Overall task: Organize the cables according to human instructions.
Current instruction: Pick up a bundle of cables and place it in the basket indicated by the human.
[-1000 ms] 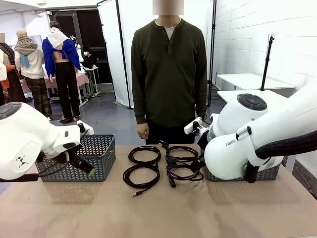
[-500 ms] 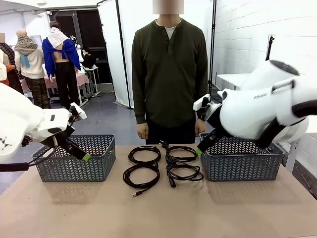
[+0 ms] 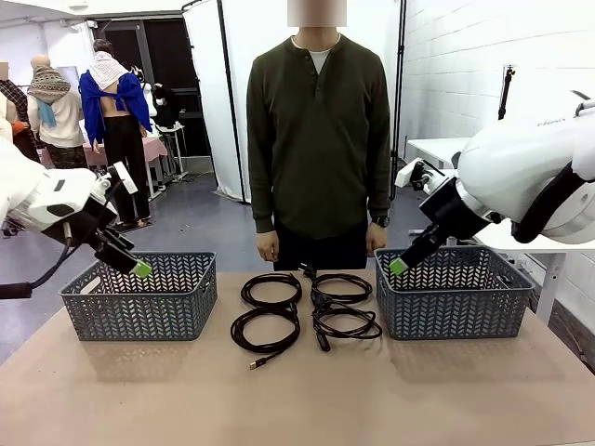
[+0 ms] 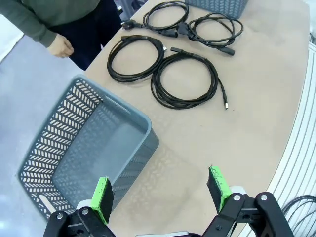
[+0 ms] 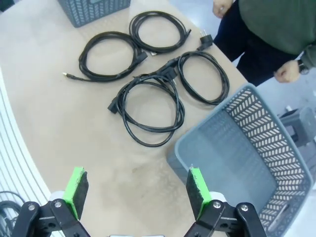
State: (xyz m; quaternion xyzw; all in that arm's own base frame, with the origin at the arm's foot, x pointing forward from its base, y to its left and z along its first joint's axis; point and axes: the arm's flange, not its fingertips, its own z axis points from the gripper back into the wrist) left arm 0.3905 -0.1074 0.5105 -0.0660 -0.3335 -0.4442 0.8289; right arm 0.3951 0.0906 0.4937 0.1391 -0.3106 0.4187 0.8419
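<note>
well, left pincer (image 4: 159,185) and right pincer (image 5: 137,187) gape empty; four coiled cables (image 3: 339,305) lie on the table (image 3: 297,400).

cables (image 3: 321,307): showing black
baskets (image 3: 139,297): showing blue-grey, chevron-patterned walls
worktop (image 3: 297,400): showing plain tan
tool pads (image 4: 102,197): showing bright green
human's shirt (image 3: 316,139): showing dark olive

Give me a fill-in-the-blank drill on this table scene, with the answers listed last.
1. The coiled cables on the table number ____.
2. Inside, the left basket and the right basket are both ____.
3. The left gripper and the right gripper both have their jaws ____.
Answers: four; empty; open.
</note>
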